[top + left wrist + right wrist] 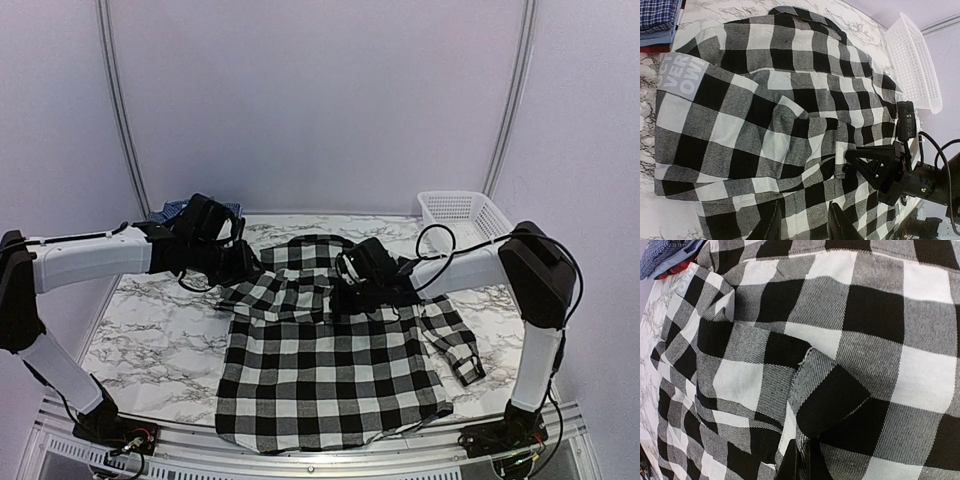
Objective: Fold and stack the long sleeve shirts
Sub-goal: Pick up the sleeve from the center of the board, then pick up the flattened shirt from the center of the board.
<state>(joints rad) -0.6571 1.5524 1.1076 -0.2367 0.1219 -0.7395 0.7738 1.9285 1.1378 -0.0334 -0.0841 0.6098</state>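
1. Far left, at the back: blue shirts (170,212) stacked by the edge of the table (150,340), apart from the work.
2. Left gripper (804,215) hovers over the checked shirt (330,370) near the shoulder on that side. Its fingers are spread and it holds nothing. The sleeve w/ white lettering (685,77) lies folded in across the chest there.
3. Middle: the checked shirt is spread flat, hem toward the arms and collar toward the back.
4. Right gripper (801,460) is down on the chest, clenched on a pinch of the shirt's cloth, as far as its wrist view shows.
5. Right side: the other sleeve (455,345) trails out loose. The basket (460,215) sits at the back corner.
6. Risks, imo: if the right gripper pulls w/ only 1 layer pinched, the fold could go crooked or the tucked sleeve could slide out. With nothing pinning the left side, the whole shirt could drag along.
7. Hard to tell: how many layers the right fingers have, and how many blue shirts are in the stack, since it's cut off in both wrist views. The left fingers are cropped at the frame bottom.
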